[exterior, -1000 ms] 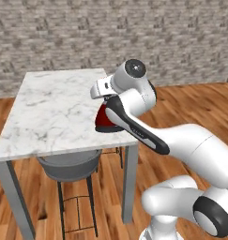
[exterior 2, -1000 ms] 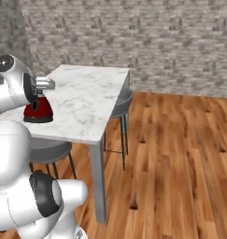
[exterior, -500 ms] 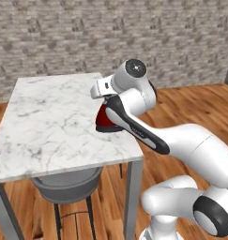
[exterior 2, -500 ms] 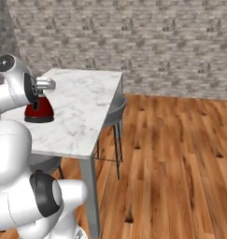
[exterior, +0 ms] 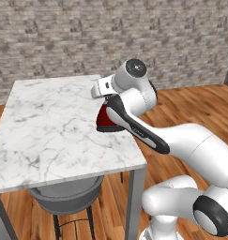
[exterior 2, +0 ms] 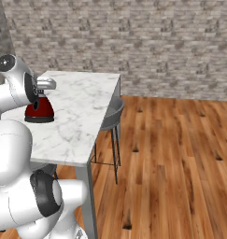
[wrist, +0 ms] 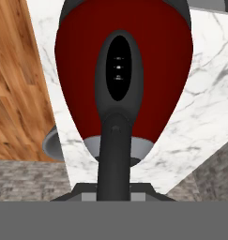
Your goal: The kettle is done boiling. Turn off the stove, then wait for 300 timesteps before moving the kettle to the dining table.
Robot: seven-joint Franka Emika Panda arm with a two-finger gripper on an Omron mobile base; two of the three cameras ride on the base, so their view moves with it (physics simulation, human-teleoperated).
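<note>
Red kettle [exterior: 105, 119] is held above the marble desk [exterior: 49, 131], near its 3 o'clock edge. My hand [exterior 2: 39, 88] is clamped on the dark looped handle [wrist: 116, 93], the right hold. I judge it rigid, light, maybe sloshing; smooth sides would slip.

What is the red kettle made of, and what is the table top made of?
The kettle looks like shiny painted metal: smooth red body, though it could be enamel. Its handle looks like dark matte plastic. The dining table top looks like polished marble: white with grey veins. Its legs look like grey metal.
</note>
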